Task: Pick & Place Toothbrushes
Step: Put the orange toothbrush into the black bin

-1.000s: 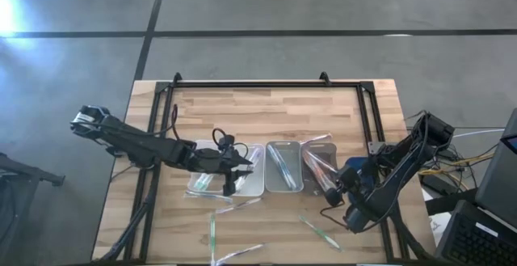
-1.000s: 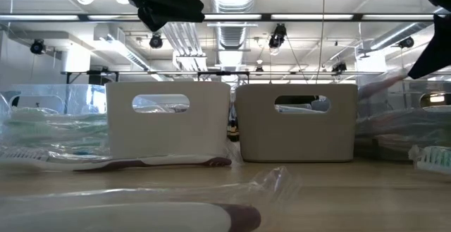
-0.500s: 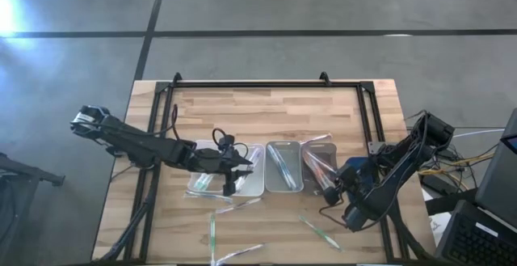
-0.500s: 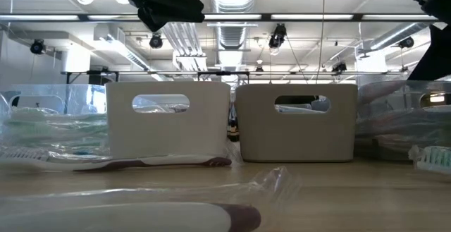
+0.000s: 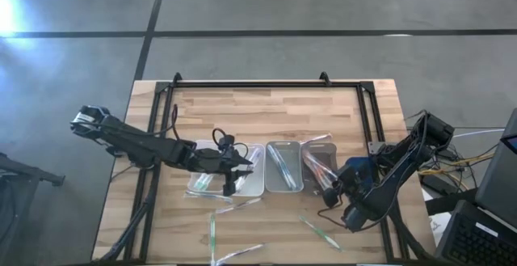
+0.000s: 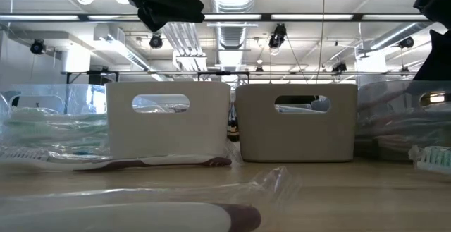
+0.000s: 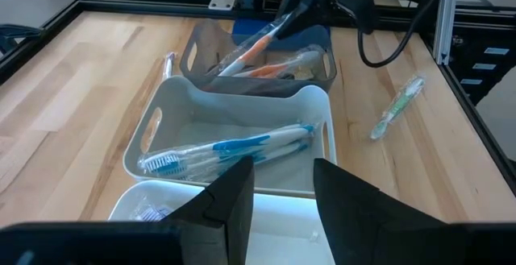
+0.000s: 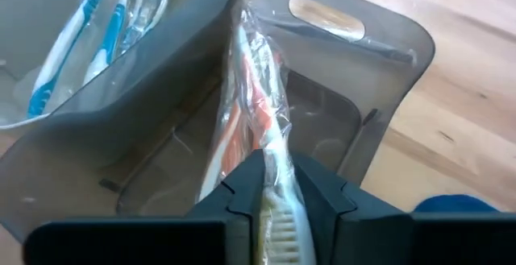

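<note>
Wooden table (image 5: 266, 112): right claw (image 8: 272, 186) pinches an orange toothbrush (image 8: 256, 112) (no legible label); left claw (image 7: 282, 186) spread.

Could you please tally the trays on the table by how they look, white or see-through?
White trays: 2
See-through trays: 2
Total: 4

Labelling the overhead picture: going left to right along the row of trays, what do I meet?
Left gripper over the white tray → grey tray with blue toothbrushes → dark clear tray with orange toothbrushes → right gripper.
</note>
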Robot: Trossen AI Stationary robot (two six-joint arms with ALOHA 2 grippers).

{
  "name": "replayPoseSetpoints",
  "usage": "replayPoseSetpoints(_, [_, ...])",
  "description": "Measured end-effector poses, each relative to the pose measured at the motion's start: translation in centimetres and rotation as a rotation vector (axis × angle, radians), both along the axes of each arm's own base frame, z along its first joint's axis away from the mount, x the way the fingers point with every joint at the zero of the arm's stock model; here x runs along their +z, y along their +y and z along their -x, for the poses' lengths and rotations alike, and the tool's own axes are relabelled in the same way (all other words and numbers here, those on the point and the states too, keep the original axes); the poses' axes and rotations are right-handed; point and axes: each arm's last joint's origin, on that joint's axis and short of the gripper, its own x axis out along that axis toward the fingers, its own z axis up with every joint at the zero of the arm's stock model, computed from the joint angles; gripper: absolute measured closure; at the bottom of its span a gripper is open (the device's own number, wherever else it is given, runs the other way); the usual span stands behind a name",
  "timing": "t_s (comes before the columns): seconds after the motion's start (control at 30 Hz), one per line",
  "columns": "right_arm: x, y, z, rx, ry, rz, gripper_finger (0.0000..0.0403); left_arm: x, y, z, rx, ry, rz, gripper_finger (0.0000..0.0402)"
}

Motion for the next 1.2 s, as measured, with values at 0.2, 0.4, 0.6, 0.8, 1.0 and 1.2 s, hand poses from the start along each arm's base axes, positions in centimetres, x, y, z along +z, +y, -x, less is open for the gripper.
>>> replayPoseSetpoints(0.2, [0.1, 0.2, 0.0, -0.014, 0.034, -0.038, 0.0307, 0.0, 0.0, 0.0, 0.0, 0.0, 0.0, 0.0268])
replayPoseSetpoints(0.4, [0.7, 0.4, -0.2, -0.013, 0.021, -0.061, 0.0265, 0.0, 0.0, 0.0, 0.0, 0.0, 0.0, 0.0268])
replayPoseSetpoints(0.6, [2.6, 0.6, -0.3, 0.033, 0.004, -0.095, 0.0238, 0.0, 0.0, 0.0, 0.0, 0.0, -0.001, 0.0268])
replayPoseSetpoints(0.8, [4.2, -0.5, 0.7, 0.021, 0.071, -0.088, 0.0246, 0.0, 0.0, 0.0, -0.001, 0.001, -0.002, 0.0268])
replayPoseSetpoints(1.0, [5.0, -1.2, 2.1, 0.005, 0.298, -0.225, 0.0275, 0.0, 0.0, 0.0, -0.001, 0.002, -0.004, 0.0268])
replayPoseSetpoints(1.2, [6.2, -1.6, 2.9, 0.062, 0.374, -0.346, 0.0287, 0.0, 0.0, 0.0, -0.001, 0.002, -0.004, 0.0268])
